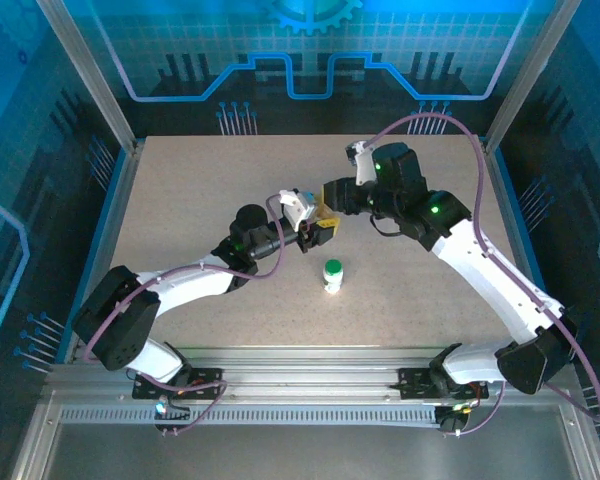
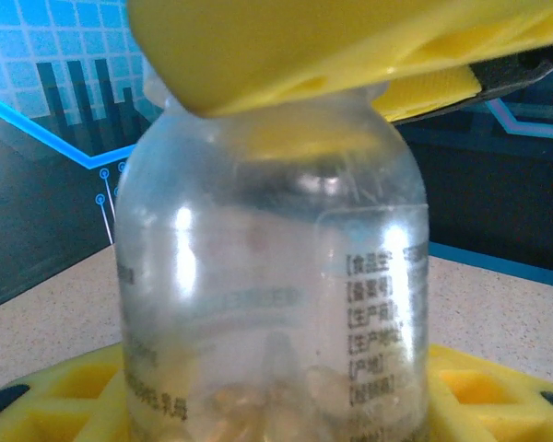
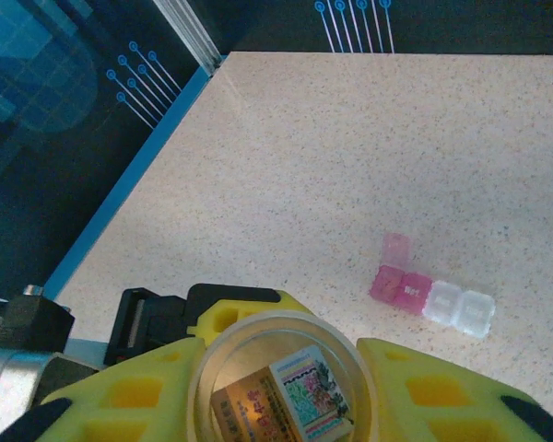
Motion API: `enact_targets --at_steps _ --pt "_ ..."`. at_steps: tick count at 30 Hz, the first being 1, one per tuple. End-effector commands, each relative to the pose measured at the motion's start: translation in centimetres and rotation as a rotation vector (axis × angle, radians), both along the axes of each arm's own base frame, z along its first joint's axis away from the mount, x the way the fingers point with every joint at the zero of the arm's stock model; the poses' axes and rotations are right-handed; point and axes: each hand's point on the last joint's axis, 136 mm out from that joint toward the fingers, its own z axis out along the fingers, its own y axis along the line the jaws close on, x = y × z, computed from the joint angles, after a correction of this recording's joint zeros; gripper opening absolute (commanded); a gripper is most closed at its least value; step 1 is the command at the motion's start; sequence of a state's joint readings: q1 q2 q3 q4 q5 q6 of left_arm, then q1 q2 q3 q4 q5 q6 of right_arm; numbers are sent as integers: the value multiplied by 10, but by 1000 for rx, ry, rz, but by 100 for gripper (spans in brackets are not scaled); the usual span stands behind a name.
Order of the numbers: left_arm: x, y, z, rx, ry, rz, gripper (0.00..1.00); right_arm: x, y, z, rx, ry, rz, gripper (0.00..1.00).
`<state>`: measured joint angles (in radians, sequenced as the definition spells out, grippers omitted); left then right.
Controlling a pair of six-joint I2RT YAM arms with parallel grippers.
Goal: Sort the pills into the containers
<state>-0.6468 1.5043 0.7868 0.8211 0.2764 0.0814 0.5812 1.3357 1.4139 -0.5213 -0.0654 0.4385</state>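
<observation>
1. Grip: left gripper (image 1: 318, 236) and right gripper (image 3: 281, 391) both clamp one translucent labelled glass vial (image 2: 272, 276). Its mouth is covered by a lid and pills lie at its bottom.
2. Risk: opposed pulls could tilt the vial and spill pills.
3. Room: pink-and-clear plastic pill box (image 3: 430, 299) lies ahead of the right gripper, apart. White bottle with green cap (image 1: 332, 275) stands near, base-side of both grippers. Speckled table (image 1: 200, 190) edges lie well off.

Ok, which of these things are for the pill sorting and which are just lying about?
For the job: translucent vial with pills, green-capped white bottle, pink-and-clear pill box.
Just there: table, blue wall panels, metal rail in front.
</observation>
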Motion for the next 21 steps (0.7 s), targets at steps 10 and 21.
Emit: enact_targets --at_steps 10,21 --pt "-60 -12 33 -11 -221 -273 0 -40 24 11 134 -209 467 17" --pt "-86 -9 28 29 -250 -425 0 -91 19 -3 -109 -528 867 18"
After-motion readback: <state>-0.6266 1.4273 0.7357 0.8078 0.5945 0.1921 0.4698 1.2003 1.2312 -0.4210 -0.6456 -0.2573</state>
